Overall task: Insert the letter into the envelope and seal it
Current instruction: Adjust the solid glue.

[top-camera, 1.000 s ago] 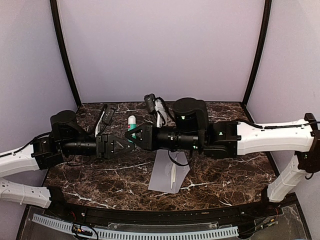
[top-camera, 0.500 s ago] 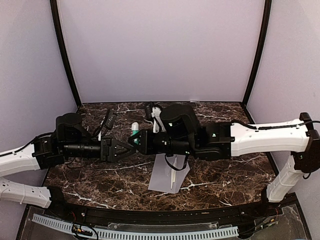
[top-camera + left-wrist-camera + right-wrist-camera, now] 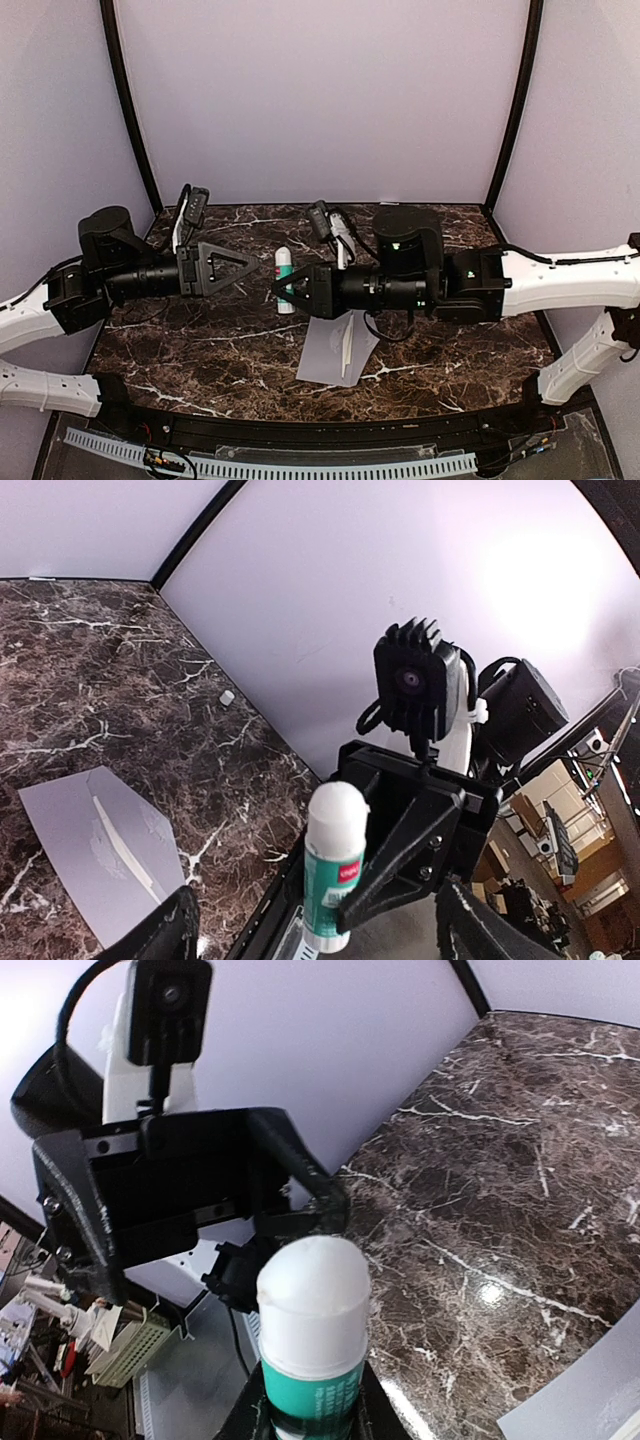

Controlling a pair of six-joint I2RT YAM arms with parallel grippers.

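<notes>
1. Right now, bare dark marbled desk (image 3: 200, 350) stretches left of the flat grey envelope (image 3: 322, 358), which sits near the front edge.
2. Letter (image 3: 346, 350), a narrow pale strip, lies on the envelope.
3. Left hand (image 3: 250, 268) spread, empty; right hand (image 3: 288, 290) pinching an upright white-capped green glue stick (image 3: 284, 262).
</notes>
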